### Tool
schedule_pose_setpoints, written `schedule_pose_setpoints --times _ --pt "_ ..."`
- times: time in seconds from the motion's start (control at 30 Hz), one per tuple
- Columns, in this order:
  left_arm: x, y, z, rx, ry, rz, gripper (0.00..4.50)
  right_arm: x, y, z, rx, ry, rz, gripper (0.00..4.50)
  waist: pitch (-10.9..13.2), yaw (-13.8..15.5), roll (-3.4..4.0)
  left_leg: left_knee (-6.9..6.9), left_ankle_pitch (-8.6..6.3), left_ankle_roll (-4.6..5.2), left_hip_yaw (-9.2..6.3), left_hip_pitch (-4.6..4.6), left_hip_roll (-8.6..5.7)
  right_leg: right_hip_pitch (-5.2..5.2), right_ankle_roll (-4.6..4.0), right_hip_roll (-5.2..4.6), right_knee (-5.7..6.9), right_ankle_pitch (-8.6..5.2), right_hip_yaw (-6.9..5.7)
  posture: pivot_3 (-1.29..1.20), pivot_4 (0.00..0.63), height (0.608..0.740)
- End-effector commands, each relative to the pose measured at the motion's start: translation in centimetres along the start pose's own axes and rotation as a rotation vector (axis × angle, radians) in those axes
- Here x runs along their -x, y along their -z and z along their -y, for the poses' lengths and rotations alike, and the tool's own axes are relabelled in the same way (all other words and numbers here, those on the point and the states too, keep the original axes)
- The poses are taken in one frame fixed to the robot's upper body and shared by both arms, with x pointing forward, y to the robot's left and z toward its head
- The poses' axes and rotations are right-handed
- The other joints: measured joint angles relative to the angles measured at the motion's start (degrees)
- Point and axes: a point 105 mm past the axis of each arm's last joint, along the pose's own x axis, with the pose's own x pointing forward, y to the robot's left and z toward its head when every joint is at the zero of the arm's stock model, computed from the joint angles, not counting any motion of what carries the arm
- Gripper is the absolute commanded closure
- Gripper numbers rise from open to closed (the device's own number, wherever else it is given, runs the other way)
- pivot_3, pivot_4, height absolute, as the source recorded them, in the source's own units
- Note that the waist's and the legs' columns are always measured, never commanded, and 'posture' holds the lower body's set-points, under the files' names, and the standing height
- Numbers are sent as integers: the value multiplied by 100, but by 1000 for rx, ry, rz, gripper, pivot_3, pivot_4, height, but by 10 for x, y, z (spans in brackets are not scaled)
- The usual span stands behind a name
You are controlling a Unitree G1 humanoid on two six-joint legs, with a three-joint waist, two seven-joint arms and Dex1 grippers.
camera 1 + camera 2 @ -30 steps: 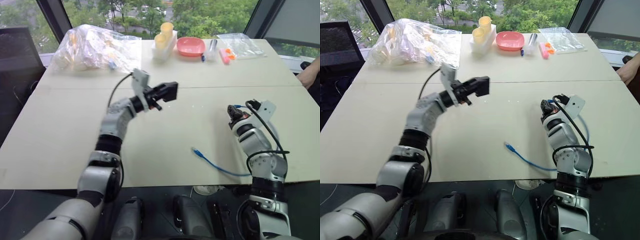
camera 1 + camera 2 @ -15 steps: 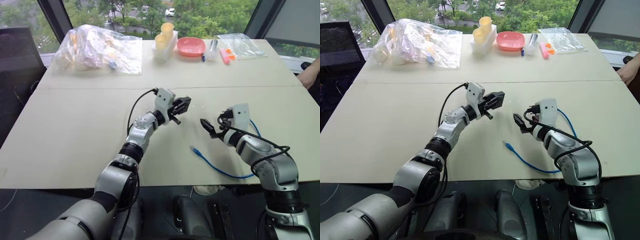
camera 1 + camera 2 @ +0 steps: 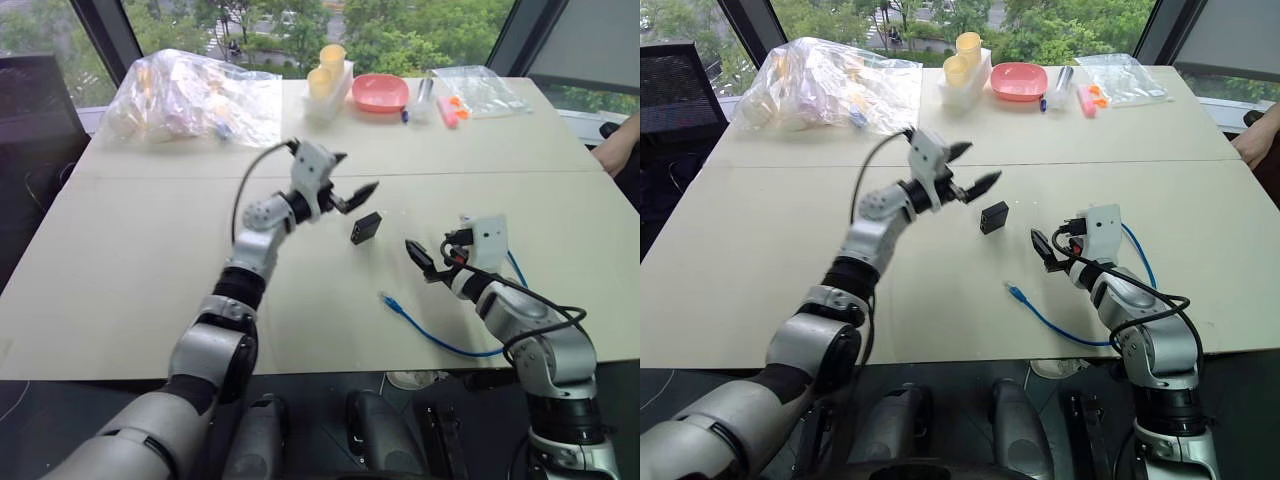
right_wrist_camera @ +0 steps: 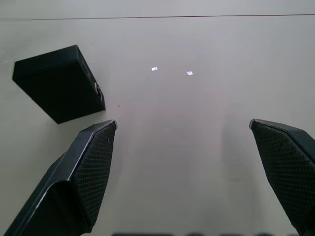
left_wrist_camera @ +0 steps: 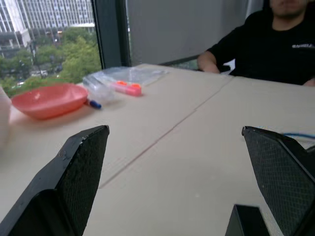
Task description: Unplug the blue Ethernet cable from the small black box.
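Note:
The small black box (image 3: 365, 228) lies on the table near its middle, free of both grippers, and it also shows as a dark block (image 4: 59, 83) in the right wrist view. My left gripper (image 3: 355, 175) hovers just above and behind the box, open and empty. The blue Ethernet cable (image 3: 440, 338) curves across the table's front right, its clear plug (image 3: 388, 298) lying free, well apart from the box. My right gripper (image 3: 418, 258) is open and empty, low over the table, right of the box and pointing toward it. Its fingers (image 4: 83, 182) frame bare tabletop.
At the back of the table (image 3: 130, 260) stand a crumpled clear plastic bag (image 3: 190, 95), yellow cups in a white holder (image 3: 328, 75), a pink bowl (image 3: 381, 92) and a small bag with pens (image 3: 470, 92). A person in black (image 5: 275, 44) sits at the far right edge.
The left gripper opened and let go of the black box, which now rests on the table; the hand then rose. The right gripper opened wide, swung in toward the middle and drew back slightly.

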Motion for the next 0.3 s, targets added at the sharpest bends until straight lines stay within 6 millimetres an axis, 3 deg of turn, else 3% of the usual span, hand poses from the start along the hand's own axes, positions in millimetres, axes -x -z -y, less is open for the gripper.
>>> schedule_pose_setpoints --times 0.03,0.17,0.3 --pt "40 -21 -15 44 -13 -59 35 19 -29 -4 29 -79 144 0 -1 -12 3 -1 0 0 0 5 1 1 0 2 3 0 0 0 150 740" --pt "96 0 -18 115 -55 -211 35 37 -27 4 24 -120 177 0 -6 -4 10 -6 0 0 -1 21 8 9 0 6 11 -1 -1 0 150 740" --pt "133 12 -9 142 -95 -294 35 44 -15 5 44 -155 144 0 -1 31 1 8 0 -1 0 17 14 13 -24 0 8 -13 -2 0 150 740"
